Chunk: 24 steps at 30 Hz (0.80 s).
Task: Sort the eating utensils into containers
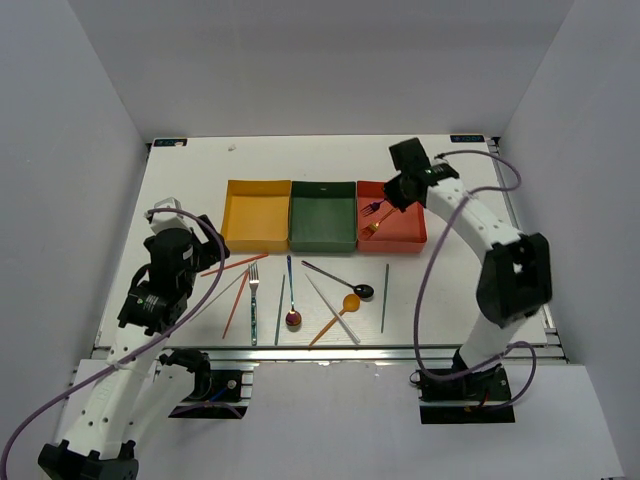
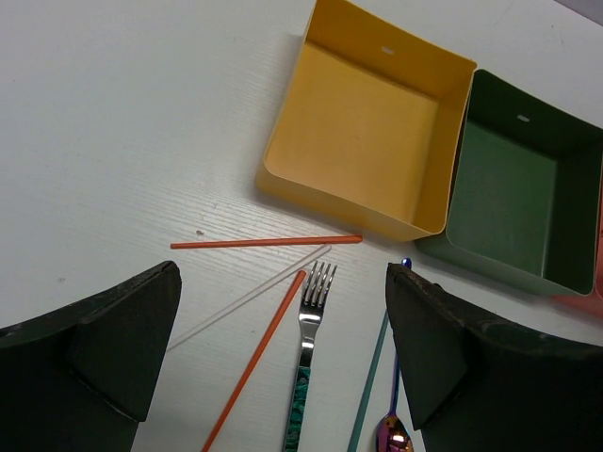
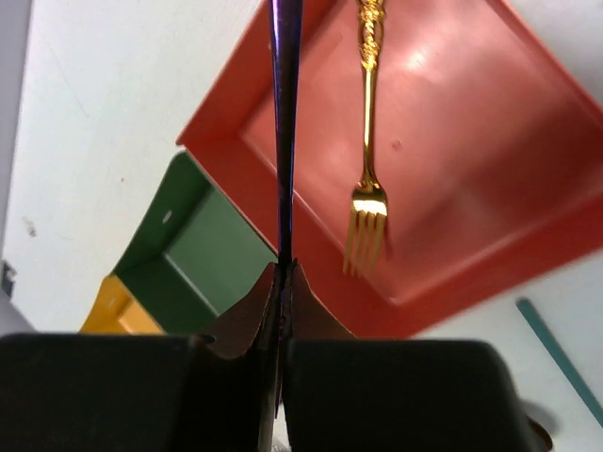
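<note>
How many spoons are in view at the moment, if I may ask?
3, all on the table before the dark green tray: an iridescent spoon, left; a black-bowled spoon, right; an orange spoon beside it. None seems hidden.

Left fingers (image 2: 104,339) spread wide, right fingers (image 3: 377,395) pinched, arm outstretched

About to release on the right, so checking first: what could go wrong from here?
The right gripper pinches the purple utensil partway along; it may swing and land on the red tray wall or the gold fork. The open left gripper hovers over the silver fork and orange chopstick, lying close together; it may catch both.
</note>
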Each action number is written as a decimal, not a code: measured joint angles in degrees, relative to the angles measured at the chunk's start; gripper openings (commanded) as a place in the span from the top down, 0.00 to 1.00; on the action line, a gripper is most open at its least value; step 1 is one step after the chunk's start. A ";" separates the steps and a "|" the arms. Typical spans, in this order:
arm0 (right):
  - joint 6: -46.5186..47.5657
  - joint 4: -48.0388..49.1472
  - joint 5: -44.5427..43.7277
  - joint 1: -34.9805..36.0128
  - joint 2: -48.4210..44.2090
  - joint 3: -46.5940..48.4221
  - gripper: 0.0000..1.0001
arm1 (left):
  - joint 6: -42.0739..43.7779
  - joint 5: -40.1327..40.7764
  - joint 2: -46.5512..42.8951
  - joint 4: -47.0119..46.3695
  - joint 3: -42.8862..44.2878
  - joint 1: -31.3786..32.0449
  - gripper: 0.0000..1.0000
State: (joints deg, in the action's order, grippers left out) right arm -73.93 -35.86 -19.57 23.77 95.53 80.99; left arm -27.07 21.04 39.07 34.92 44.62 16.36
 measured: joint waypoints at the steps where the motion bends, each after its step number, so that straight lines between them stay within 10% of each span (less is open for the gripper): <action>1: 1.14 -0.15 0.33 -0.17 3.91 3.69 1.00 | -0.02 0.15 0.00 0.13 0.00 0.00 0.02; 7: 4.98 -2.08 1.62 -1.57 11.15 7.45 1.00 | -0.22 0.79 -0.28 0.61 0.00 0.00 0.02; 17: 8.98 0.24 4.11 -3.96 9.11 2.32 0.11 | -0.20 0.79 0.02 0.63 0.00 0.00 0.02; 24: 16.00 -1.07 7.76 -4.68 12.52 11.56 0.11 | -0.66 -0.39 1.09 1.36 0.55 0.00 0.02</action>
State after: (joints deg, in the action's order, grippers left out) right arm -57.93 -36.93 -11.81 19.09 108.05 92.55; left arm -27.73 20.64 40.16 36.27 45.17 16.36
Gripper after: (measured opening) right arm 0.893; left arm 0.982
